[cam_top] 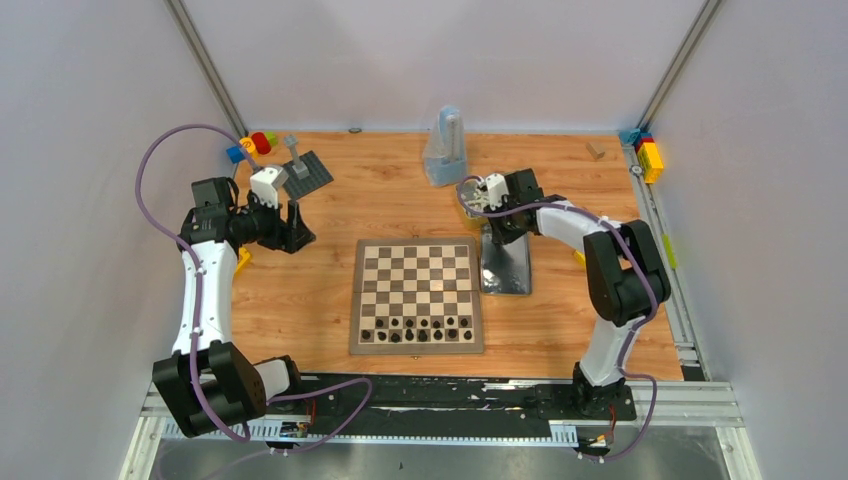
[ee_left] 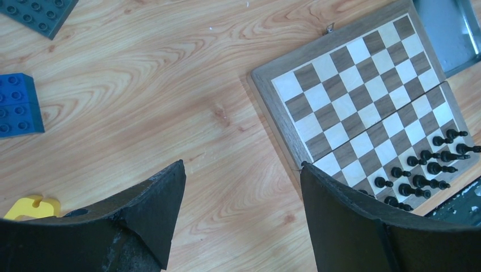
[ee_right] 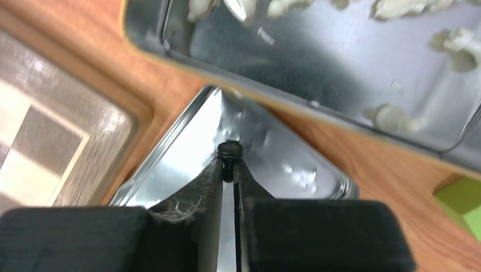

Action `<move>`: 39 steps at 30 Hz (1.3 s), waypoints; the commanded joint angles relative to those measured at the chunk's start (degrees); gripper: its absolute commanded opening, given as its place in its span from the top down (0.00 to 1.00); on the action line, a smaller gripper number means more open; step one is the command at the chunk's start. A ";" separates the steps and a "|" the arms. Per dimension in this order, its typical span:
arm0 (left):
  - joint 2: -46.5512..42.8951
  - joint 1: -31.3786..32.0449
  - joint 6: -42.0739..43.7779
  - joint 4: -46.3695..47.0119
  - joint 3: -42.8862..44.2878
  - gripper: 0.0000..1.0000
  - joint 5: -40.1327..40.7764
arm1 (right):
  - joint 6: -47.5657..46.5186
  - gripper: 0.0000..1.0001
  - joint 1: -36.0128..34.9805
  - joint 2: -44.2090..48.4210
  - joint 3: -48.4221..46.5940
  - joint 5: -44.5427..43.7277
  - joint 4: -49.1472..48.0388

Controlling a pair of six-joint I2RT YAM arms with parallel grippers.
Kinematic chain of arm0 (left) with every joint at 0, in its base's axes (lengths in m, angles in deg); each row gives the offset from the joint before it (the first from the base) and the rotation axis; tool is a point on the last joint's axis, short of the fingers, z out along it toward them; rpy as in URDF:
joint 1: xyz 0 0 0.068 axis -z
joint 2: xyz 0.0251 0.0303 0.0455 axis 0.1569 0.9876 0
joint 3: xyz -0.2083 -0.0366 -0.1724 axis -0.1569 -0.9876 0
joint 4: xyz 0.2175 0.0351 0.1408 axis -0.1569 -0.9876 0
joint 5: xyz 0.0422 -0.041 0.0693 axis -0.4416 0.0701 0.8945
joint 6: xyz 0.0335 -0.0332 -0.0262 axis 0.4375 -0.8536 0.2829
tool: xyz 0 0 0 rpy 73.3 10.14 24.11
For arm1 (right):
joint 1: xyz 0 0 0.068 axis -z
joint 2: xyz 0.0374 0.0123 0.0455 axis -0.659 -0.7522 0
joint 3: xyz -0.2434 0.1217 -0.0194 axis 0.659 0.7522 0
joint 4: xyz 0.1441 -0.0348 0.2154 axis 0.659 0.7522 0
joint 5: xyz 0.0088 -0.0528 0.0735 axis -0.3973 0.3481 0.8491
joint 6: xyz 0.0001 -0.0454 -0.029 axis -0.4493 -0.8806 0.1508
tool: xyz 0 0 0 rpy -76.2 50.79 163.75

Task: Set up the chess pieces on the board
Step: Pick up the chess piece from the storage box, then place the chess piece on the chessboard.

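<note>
The board (cam_top: 417, 295) lies in the middle of the table, with several black chess pieces (cam_top: 415, 328) standing in its two nearest rows. In the left wrist view the board (ee_left: 368, 96) and those black pieces (ee_left: 431, 170) are at the right. My left gripper (ee_left: 243, 165) is open over bare wood left of the board, holding nothing. My right gripper (ee_right: 228, 164) is shut on a small black chess piece (ee_right: 230, 150) above a shallow metal tin (ee_right: 295, 164). Beyond it, a second tin (ee_right: 340, 73) holds several white chess pieces (ee_right: 391, 118).
A dark grey studded plate (cam_top: 310, 172) and toy blocks (cam_top: 255, 145) sit at the back left. A clear pyramid-shaped object (cam_top: 445, 148) stands at the back centre, and more blocks (cam_top: 650, 158) at the back right. A blue block (ee_left: 20, 105) lies near my left gripper.
</note>
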 commanded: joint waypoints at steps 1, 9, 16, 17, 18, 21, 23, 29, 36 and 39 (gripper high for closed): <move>-0.37 -0.58 3.45 -1.30 1.80 0.19 -2.00 | -4.08 1.00 -0.12 7.32 2.01 3.35 4.19; -2.71 -0.45 8.71 -2.59 2.23 0.22 -9.00 | -8.46 1.00 -2.79 16.76 1.35 16.12 12.31; -3.54 9.57 9.76 -1.27 3.01 0.23 -18.49 | -8.07 1.00 -13.53 20.07 -1.54 21.33 12.47; -3.31 11.39 9.80 -1.30 3.80 0.23 -18.80 | -7.81 1.00 -14.93 19.80 -2.55 22.21 12.33; -2.65 14.61 10.09 -1.37 4.01 0.22 -19.13 | -7.43 1.00 -16.06 19.17 -3.92 23.46 12.31; -1.48 22.30 14.94 -1.25 4.61 0.20 -20.89 | -5.87 1.00 -18.44 16.77 -8.03 28.68 12.41; -1.34 26.14 19.61 -0.06 3.65 0.19 -22.27 | -5.11 1.00 -19.06 15.64 -10.10 32.49 12.66; -2.64 33.64 29.39 6.68 -0.30 0.15 -22.86 | -3.46 1.00 -19.36 13.68 -13.24 42.16 14.49; 1.33 38.06 36.18 10.04 0.46 0.19 -21.16 | -1.57 1.00 -19.49 13.63 -13.40 47.39 14.92; 2.75 40.59 37.32 11.01 0.52 0.22 -19.93 | -1.32 1.00 -19.41 13.59 -13.35 48.14 15.18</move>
